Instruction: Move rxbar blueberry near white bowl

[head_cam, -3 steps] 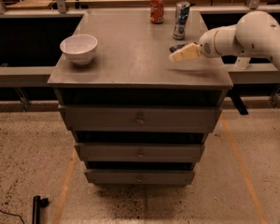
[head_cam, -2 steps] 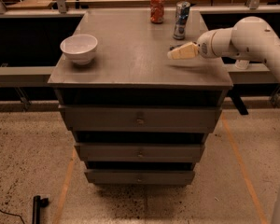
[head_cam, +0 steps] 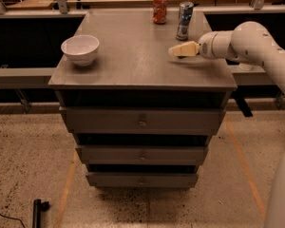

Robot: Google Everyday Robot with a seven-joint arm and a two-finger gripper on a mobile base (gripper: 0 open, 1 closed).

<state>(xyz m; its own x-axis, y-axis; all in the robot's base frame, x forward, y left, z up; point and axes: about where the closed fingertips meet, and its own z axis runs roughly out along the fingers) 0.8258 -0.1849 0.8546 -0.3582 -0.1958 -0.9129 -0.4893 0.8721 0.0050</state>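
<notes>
Camera view: the snack bar cannot be picked out for certain. The only trace that might be it is a thin dark strip [head_cam: 181, 57] lying on the tabletop [head_cam: 133, 56] directly under the claw [head_cam: 183, 50], and it could equally be the claw's shadow. Nothing of a navy wrapper or pale lettering can be read there, so its look cannot be told. The claw is cream-coloured and points left. It hangs low over the right part of the tabletop at the end of a white arm [head_cam: 256, 44] that reaches in from the right. Whether the claw is open or closed, and whether it grips or only touches anything, cannot be told. The white bowl [head_cam: 80, 49] stands upright near the left edge of the tabletop, well apart from the claw, with bare surface between them. A tall blue and silver can [head_cam: 184, 20] stands just beyond the claw on its far side. An orange can [head_cam: 160, 7] stands farther back and a little to the left, close to the far edge. Below the tabletop, three grey drawers [head_cam: 142, 122] face the camera.
</notes>
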